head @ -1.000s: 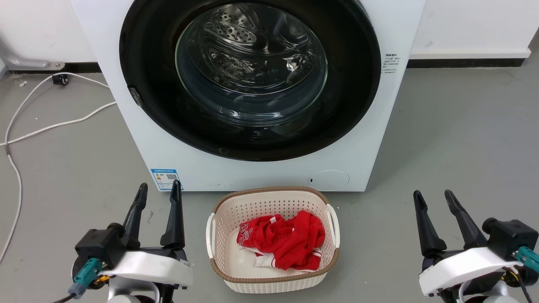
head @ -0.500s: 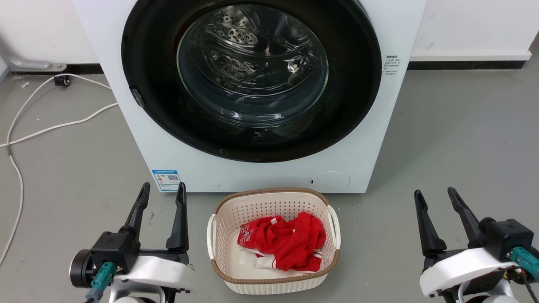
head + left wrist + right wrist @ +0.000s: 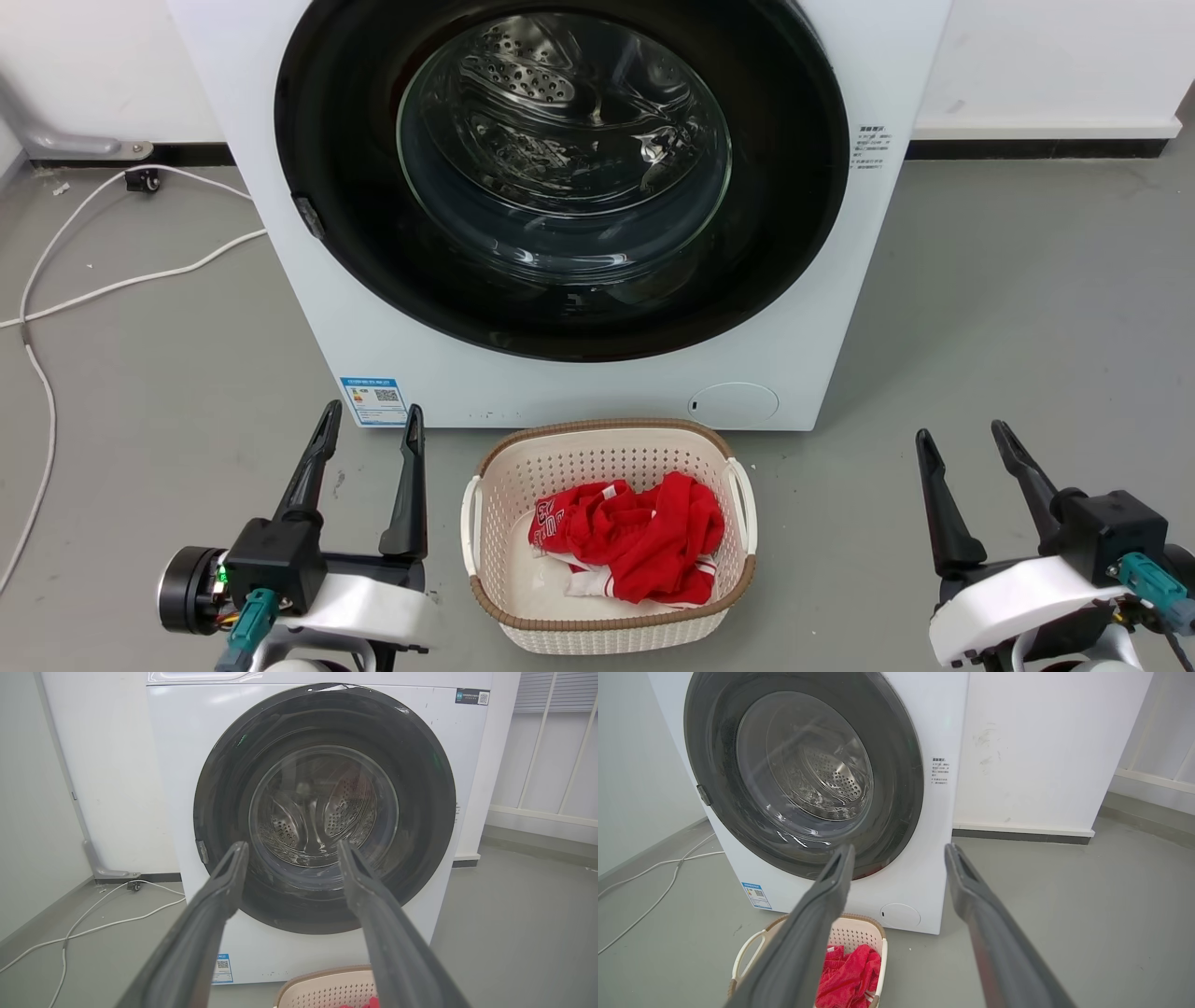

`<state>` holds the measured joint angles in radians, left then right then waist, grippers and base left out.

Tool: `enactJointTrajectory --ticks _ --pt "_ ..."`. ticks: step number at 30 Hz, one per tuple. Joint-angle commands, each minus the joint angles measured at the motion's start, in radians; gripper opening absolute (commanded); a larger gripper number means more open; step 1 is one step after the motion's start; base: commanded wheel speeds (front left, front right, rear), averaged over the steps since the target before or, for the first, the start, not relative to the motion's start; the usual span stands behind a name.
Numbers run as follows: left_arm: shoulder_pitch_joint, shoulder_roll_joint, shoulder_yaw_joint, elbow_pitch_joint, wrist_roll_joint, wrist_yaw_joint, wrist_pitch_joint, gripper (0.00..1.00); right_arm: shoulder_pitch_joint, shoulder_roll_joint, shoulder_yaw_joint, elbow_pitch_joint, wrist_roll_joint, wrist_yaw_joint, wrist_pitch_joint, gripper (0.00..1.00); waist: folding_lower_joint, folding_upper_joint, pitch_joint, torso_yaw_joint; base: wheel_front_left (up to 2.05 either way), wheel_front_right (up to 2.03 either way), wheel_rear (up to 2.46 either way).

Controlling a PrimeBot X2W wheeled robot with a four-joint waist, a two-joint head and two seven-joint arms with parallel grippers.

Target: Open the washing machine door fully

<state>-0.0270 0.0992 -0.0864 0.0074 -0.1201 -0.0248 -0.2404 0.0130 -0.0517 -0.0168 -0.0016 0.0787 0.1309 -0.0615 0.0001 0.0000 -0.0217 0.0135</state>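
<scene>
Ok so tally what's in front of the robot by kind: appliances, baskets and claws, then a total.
Appliances: 1, the white washing machine
Baskets: 1, the beige laundry basket, holding red clothing
Claws: 2, the left claw and the right claw, both open
Total: 4

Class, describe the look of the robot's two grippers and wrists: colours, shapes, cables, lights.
The left gripper and right gripper match: two long, tapering dark fingers on a black blocky base, set on a white wrist shell. A teal plug with a cable leaves each base. The left wrist has a small green light.
</scene>
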Motion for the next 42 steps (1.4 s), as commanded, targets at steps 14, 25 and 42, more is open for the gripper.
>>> enactJointTrajectory --ticks 14,25,42 --pt "0.024 -0.023 0.021 0.003 0.043 -0.017 -0.025 1.00 0.010 0.003 0.000 0.019 -0.031 0.000 -0.017 1.00 -0.0001 0.0000 -0.005 0.005 0.00 0.00 0.00" --pt "0.025 -0.032 0.041 0.016 0.041 -0.031 -0.025 1.00 -0.001 0.003 0.002 0.031 -0.012 0.000 -0.021 1.00 -0.0001 0.0000 -0.002 0.004 0.00 0.00 0.00" --pt "0.024 -0.040 0.048 0.025 0.054 -0.044 -0.025 1.00 -0.009 0.003 0.008 0.049 0.038 0.000 -0.022 0.00 -0.0001 0.0000 0.004 0.005 0.00 0.00 0.00"
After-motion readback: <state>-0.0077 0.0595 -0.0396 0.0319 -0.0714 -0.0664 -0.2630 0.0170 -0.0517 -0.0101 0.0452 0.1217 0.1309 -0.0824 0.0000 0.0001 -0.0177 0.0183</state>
